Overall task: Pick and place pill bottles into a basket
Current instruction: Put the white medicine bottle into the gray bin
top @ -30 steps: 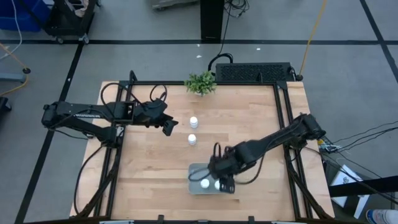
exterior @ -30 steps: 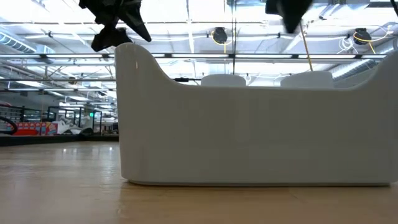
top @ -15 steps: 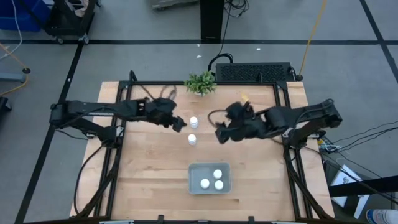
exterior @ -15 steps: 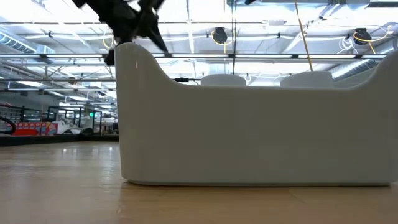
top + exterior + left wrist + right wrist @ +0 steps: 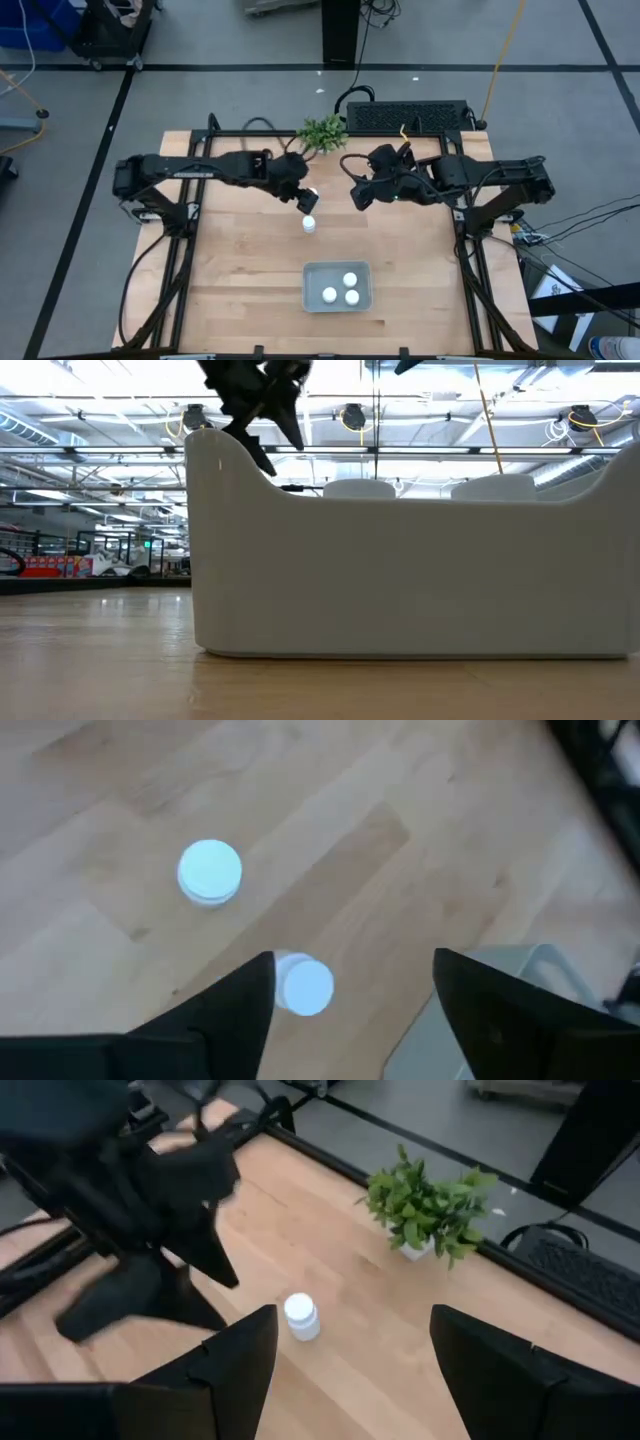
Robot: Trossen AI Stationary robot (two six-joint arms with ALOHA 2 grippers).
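Pale wooden tabletop [image 5: 240, 260] fills the middle of a grey-floored workshop, and nearest to where I stand sits the basket [image 5: 337, 287], a shallow grey-blue tray close to the front edge with three pill bottles [image 5: 342, 290] standing inside it, their white caps showing from above. Farther back, well apart from the basket, two more bottles remain on the bare wood: the nearer loose bottle [image 5: 309, 224] stands alone, and the farther loose bottle [image 5: 311, 195] is just beyond it, largely under the left pincer [image 5: 304, 199]. That pincer hangs over the pair with its fingers spread; its own wrist camera shows one cap [image 5: 304, 986] lying between the two dark fingers and the other cap [image 5: 210, 872] off to the side. The step in hand looks like a grasp of one of these two, and to do it well the pincer should centre squarely on a single bottle, come straight down, and close around the body below the cap without nudging its neighbour, since such light, narrow bottles would probably tip easily. The right pincer [image 5: 362, 193] waits above the tabletop to the right of the bottles, its fingers spread and empty. At the far edge stands a small green plant [image 5: 322, 132]. Counted: five bottles in all, three in the basket, two out; one basket; one plant.
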